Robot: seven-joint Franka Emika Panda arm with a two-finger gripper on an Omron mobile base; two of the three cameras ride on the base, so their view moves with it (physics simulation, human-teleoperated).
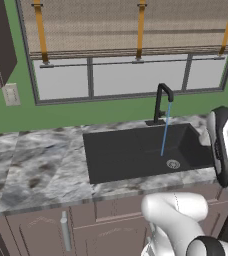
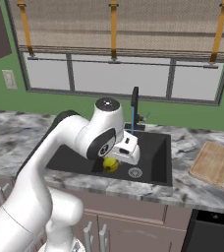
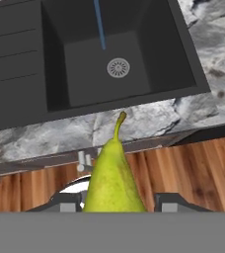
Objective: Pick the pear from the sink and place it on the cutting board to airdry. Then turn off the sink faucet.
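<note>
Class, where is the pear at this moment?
The pear is held in the gripper, lifted above the sink near its front edge, left of the drain.

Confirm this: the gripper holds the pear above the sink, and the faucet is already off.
Not quite. The faucet is on: the left base view shows a blue stream falling into the sink. The gripper does hold the pear above the sink.

Glossy white rounded arm [image 2: 60, 147] segments with dark joints.
</note>
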